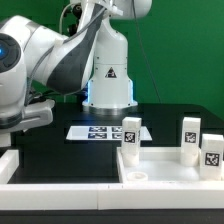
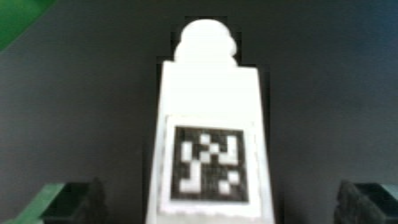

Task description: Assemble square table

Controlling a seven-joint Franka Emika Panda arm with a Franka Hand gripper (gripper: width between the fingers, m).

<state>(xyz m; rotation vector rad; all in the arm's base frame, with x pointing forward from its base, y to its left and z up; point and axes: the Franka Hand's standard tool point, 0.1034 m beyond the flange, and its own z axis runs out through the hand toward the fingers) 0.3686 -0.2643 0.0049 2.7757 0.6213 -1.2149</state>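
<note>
Exterior view — black counter with a white low border rail along the near edge. The arm fills the exterior view's left and reaches off-frame toward the near left; its pincer is not visible here. The marker board lies flat at mid-counter before the arm's base. On the exterior view's right sits the square top, rim up, pushed against the near rail, probably so the rail braces it for assembly. Three legs stand upright, tags facing the camera: one leg at the top's far left corner, a second leg toward the far right, a third leg at the right edge. Whether they stand on the top or just beside it I cannot tell.

Wrist view — a fourth leg lies lengthwise on the dark counter, tag up, its rounded peg end pointing away from the camera. Two dark fingertips flank its tagged end, apart from it on either side — pincer released, straddling, not yet clenched. Judged: lined up for a grasp across the leg's narrow width.
</note>
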